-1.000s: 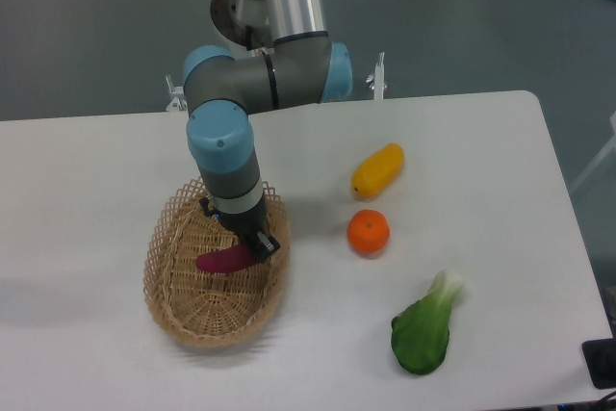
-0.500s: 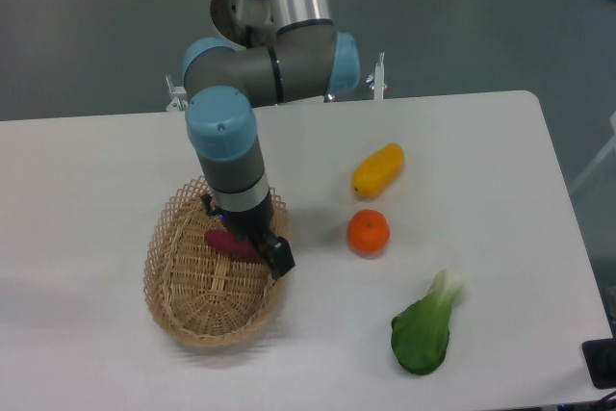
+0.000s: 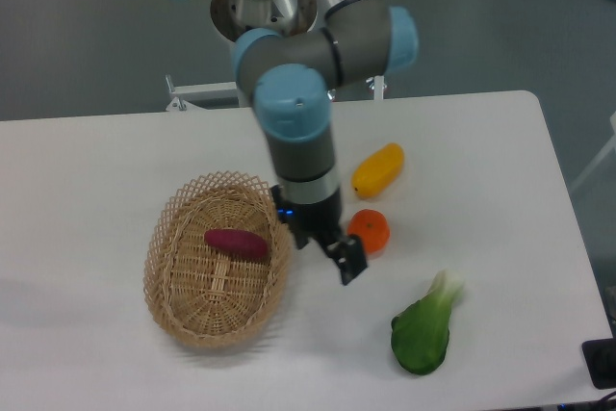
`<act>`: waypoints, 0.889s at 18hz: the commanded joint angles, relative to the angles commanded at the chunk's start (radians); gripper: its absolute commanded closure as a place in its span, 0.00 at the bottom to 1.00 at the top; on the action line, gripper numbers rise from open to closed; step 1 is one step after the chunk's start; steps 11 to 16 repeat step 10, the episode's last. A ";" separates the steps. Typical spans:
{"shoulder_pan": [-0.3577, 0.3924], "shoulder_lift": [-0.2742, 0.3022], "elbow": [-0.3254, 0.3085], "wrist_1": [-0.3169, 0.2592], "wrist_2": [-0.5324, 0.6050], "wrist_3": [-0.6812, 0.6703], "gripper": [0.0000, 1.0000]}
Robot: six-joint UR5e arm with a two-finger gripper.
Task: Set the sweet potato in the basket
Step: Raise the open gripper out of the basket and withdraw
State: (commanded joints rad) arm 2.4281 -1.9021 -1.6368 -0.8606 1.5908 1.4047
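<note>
Since the earlier frames the arm has swung right, out of the basket, and the tool now hangs above the bench just beside the orange, between basket and orange. The potato lies on its side on the basket floor, free of the tool, resting against the weave a little above centre. That looks like a finished drop: the tuber sits low inside the rim, so it should stay put. The tool carries nothing; its fingers point down and right, and they stand wide open. The yellow fruit and the bok choy lie apart, untouched.
</note>
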 joint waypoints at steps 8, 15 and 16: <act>0.062 -0.009 0.003 0.005 -0.006 0.128 0.00; 0.062 -0.009 0.003 0.006 -0.006 0.128 0.00; 0.062 -0.009 0.003 0.006 -0.006 0.128 0.00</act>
